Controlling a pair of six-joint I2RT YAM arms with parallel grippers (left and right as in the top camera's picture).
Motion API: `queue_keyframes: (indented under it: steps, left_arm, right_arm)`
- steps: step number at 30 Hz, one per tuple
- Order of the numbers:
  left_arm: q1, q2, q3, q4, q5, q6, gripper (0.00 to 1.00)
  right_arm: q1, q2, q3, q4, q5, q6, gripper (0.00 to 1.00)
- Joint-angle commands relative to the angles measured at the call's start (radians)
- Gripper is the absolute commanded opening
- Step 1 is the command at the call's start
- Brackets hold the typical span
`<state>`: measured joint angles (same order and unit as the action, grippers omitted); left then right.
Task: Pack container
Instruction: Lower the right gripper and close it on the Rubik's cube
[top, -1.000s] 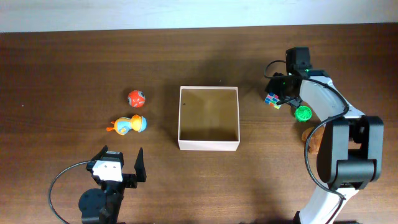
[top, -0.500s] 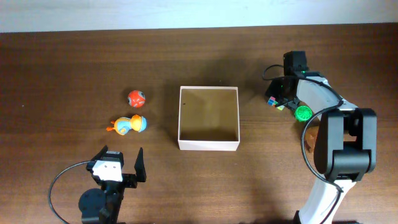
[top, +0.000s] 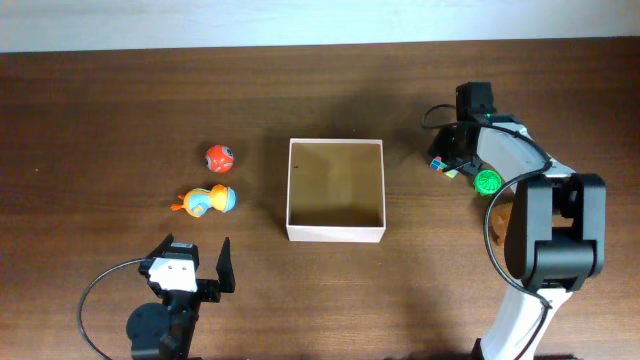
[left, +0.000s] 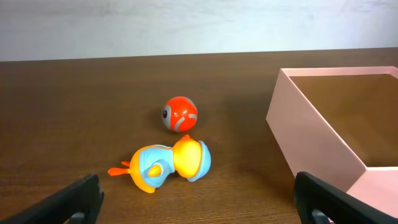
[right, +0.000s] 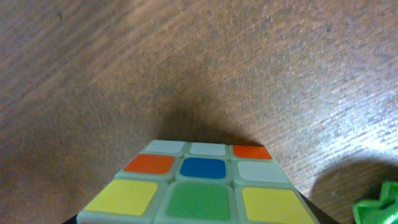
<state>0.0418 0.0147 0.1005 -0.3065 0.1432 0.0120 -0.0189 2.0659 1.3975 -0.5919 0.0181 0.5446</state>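
Dark wood table, pale wall along far edge. Container (top: 336, 235) sits mid-table, open side up, nothing seen inside; all positions below ref. to it. Puzzle cube (top: 438, 163) lies flat on the table well to container's right, approx. level with its far wall. Right gripper (top: 452, 158) is down at the cube. Wrist view shows only the cube's top face and no fingers, so cannot tell whether jaws are apart or gripping. Green ball (top: 487, 181) sits just beyond the cube, farther from container. Left gripper (top: 196, 268) is parked near-left of container, fingers (left: 79, 198) spread wide, holding nothing. Red ball (top: 220, 157) and duck toy (top: 205, 201) lie left of container, apart from each other. Assessment: cube is the item in hand and right arm is by far the nearer. Cube is square, so no long axis to align. Next move, as judged: open right gripper, then close it on the cube. Risk: green ball may get knocked.
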Motion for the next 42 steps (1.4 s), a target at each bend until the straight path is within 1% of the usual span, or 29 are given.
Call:
queue_keyframes:
  steps: [1, 10, 13, 19, 21, 22, 25, 30, 36, 39, 41, 42]
  left_arm:
    - [0.007, -0.010, -0.005, 0.000, 0.010, 0.019, 0.99]
    - [0.007, -0.010, -0.005, 0.000, 0.010, 0.019, 0.99]
    - [0.007, -0.010, -0.005, 0.000, 0.010, 0.019, 0.99]
    - [0.007, -0.010, -0.005, 0.000, 0.010, 0.019, 0.99]
    - [0.007, -0.010, -0.005, 0.000, 0.010, 0.019, 0.99]
    - [0.007, -0.010, -0.005, 0.000, 0.010, 0.019, 0.99]
    - [0.007, -0.010, -0.005, 0.000, 0.010, 0.019, 0.99]
    - [0.007, -0.010, -0.005, 0.000, 0.010, 0.019, 0.99]
    - [0.007, -0.010, -0.005, 0.000, 0.010, 0.019, 0.99]
    - [0.007, -0.010, -0.005, 0.000, 0.010, 0.019, 0.99]
    - [0.007, -0.010, -0.005, 0.000, 0.010, 0.019, 0.99]
    - [0.007, -0.010, -0.005, 0.000, 0.010, 0.019, 0.99]
  right_arm:
    - [-0.001, 0.014, 0.056, -0.036, -0.014, -0.032, 0.59]
    - [-0.001, 0.014, 0.289, -0.246, -0.012, -0.140, 0.58]
    - [-0.001, 0.014, 0.327, -0.283, -0.005, -0.149, 0.59]
    - [-0.001, 0.018, 0.303, -0.290, 0.002, -0.161, 0.60]
    - [-0.001, 0.018, 0.292, -0.282, 0.001, -0.210, 0.60]
    - [-0.001, 0.018, 0.287, -0.278, -0.003, -0.248, 0.65]
    - [0.000, 0.018, 0.264, -0.275, -0.002, -0.328, 0.66]
    - [-0.003, 0.018, 0.200, -0.237, 0.013, -0.341, 0.66]
    - [-0.001, 0.019, 0.097, -0.140, 0.009, -0.357, 0.66]
    - [-0.001, 0.019, 0.068, -0.109, 0.009, -0.357, 0.64]
    - [-0.001, 0.019, 0.063, -0.101, 0.009, -0.357, 0.57]
    - [-0.001, 0.019, 0.063, -0.099, 0.009, -0.357, 0.56]
